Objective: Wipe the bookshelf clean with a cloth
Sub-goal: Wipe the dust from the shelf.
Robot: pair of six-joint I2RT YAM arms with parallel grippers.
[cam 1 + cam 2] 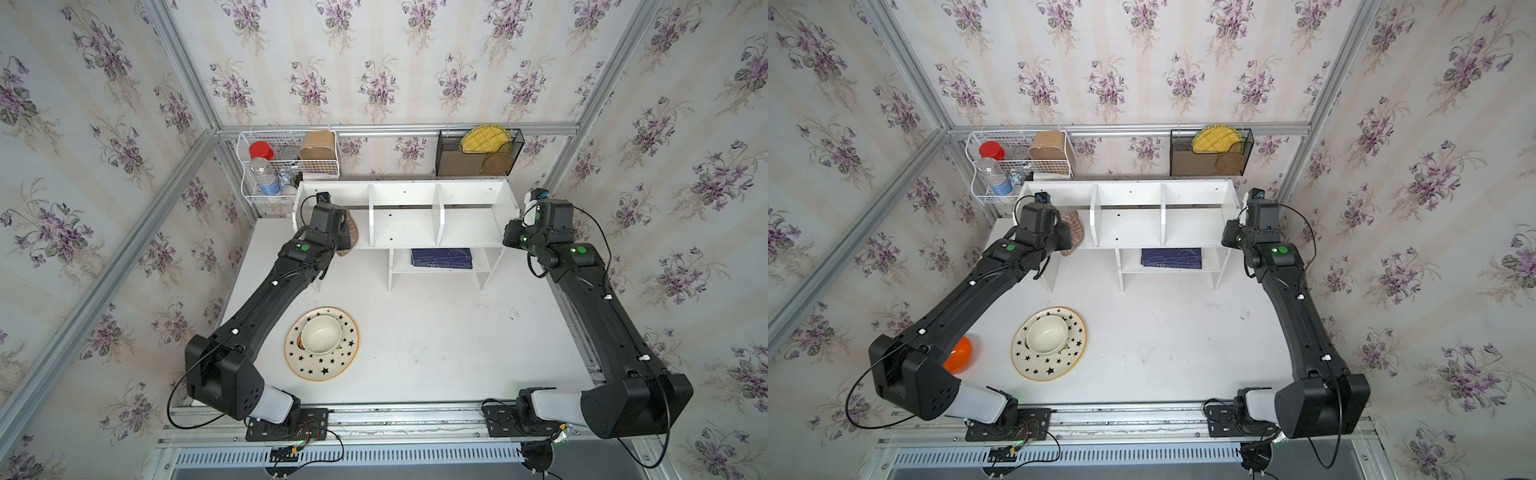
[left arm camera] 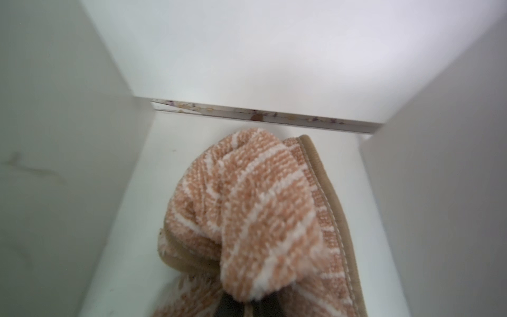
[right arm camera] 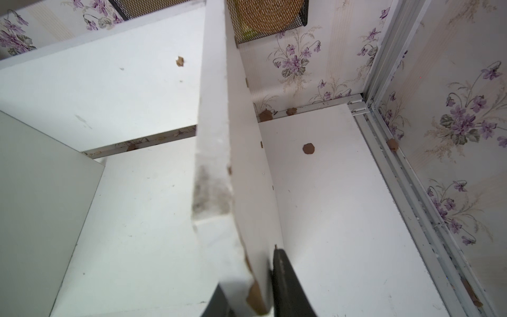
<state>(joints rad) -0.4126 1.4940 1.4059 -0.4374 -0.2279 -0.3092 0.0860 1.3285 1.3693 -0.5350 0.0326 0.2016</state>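
The white bookshelf (image 1: pixel 405 232) (image 1: pixel 1129 228) stands at the back of the table. Its left compartment holds the bunched tan-pink striped cloth (image 1: pixel 352 232) (image 1: pixel 1074 230) (image 2: pixel 255 205). My left gripper (image 2: pixel 248 304) is shut on the cloth's near end, and its dark fingertips only just show under the pile. My right gripper (image 1: pixel 511 235) (image 3: pixel 252 296) is at the shelf's right end. It is shut on the chipped right side panel (image 3: pixel 214 164), with one dark finger (image 3: pixel 285 282) on the panel's outer face and the other on the inner face.
A star-patterned plate (image 1: pixel 332 365) holding a white bowl (image 1: pixel 321 333) lies front left. An orange object (image 1: pixel 959 354) shows beside the left arm. A blue book (image 1: pixel 441 258) lies on the lower shelf. A white wire basket (image 1: pixel 286 166) and a black mesh rack (image 1: pixel 478 153) hang behind. Brown crumbs (image 3: pixel 308 148) dot the table.
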